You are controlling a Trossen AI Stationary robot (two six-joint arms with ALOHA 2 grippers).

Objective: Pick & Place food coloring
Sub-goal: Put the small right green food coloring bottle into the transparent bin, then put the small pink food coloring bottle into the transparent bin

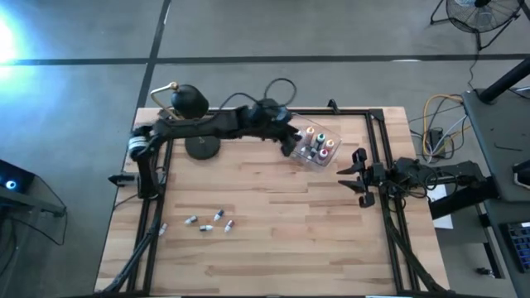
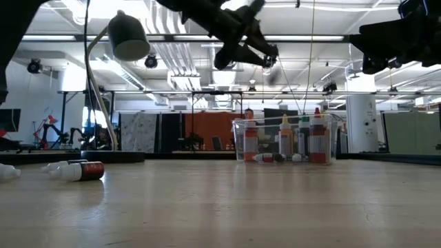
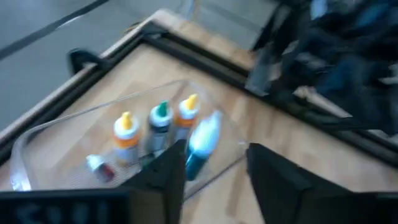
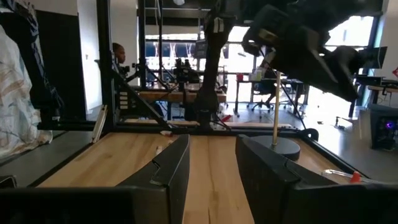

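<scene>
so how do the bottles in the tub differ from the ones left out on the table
The bottles in the clear tub mostly stand upright, packed together at the table's far right by the left gripper. The loose bottles lie on their sides, scattered and apart near the front left, far from either gripper. Both groups are dropper bottles with coloured or white caps, the upright ones larger.

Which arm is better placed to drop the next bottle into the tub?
Left: the left gripper hovers at the clear tub, open, a bottle between its fingers. The right gripper waits at the table's right edge.
</scene>
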